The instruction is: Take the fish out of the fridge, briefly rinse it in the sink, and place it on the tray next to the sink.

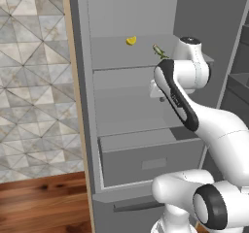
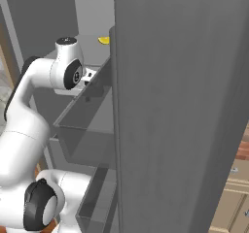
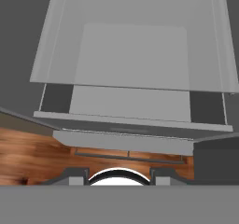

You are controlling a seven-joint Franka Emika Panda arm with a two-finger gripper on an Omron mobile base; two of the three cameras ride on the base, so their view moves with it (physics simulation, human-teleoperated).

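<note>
yellow piece (image 1: 131, 41): small wedge, lying on upper shelf, toward back-left in left base view; same piece (image 2: 103, 40) seen as a sliver past the door edge in right base view.
wall (image 1: 34, 81): tiled, grey/beige triangle pattern, left of the cabinet in left base view.
trim (image 1: 73, 81): thin light-wood strip, vertical, btwn tiled wall & grey cabinet side.
floor (image 1: 44, 203): reddish-brown wood planks w/ dark knots, bottom left in left base view; also in hand view (image 3: 28, 157), below the grey fronts.
cabinets (image 2: 236, 198): light wood drawer fronts, bottom right corner of right base view; details too small to tell.
</note>
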